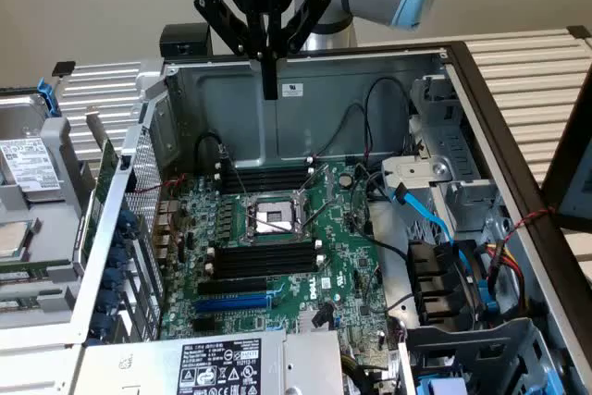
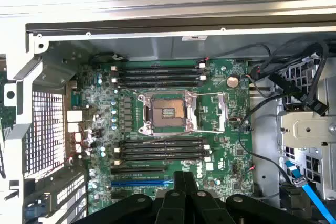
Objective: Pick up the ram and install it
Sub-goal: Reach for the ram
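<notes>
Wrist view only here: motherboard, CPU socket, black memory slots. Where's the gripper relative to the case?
Observer: The gripper hangs well above the motherboard, fingers pointing straight down, tips level with the top of the case's far wall.
Operator: What's at the near end of the board, past the blue slot?
Observer: A silver power supply with a white-and-black label on top.
Operator: Anything beside the case?
Observer: A grey parts tray at the exterior view's left, with a white-labelled drive in it.
</notes>
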{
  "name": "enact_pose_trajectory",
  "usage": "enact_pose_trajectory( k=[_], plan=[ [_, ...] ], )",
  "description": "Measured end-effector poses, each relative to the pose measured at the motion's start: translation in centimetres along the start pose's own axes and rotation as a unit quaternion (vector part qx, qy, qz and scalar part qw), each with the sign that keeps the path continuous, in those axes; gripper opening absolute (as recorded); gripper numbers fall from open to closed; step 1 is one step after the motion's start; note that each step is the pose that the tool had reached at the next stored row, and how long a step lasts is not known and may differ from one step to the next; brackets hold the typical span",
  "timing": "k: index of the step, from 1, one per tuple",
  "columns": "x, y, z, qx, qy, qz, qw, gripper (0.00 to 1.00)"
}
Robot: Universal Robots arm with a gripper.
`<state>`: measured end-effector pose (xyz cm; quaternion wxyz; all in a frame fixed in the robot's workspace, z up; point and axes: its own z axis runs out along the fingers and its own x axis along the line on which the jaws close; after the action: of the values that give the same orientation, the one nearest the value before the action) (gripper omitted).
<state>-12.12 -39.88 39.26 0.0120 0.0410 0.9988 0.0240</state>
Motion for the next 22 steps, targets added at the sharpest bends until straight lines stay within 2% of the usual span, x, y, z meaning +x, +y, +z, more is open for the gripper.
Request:
enact_pose_trajectory(
  k=[11,22],
  plan=[
    [0.03,-0.01,0.00,0.0000,-0.0003,0.001,1.0000,0.11],
    [0.94,-0.08,-0.03,0.0000,-0.0004,0.001,1.0000,0.11]
  ],
)
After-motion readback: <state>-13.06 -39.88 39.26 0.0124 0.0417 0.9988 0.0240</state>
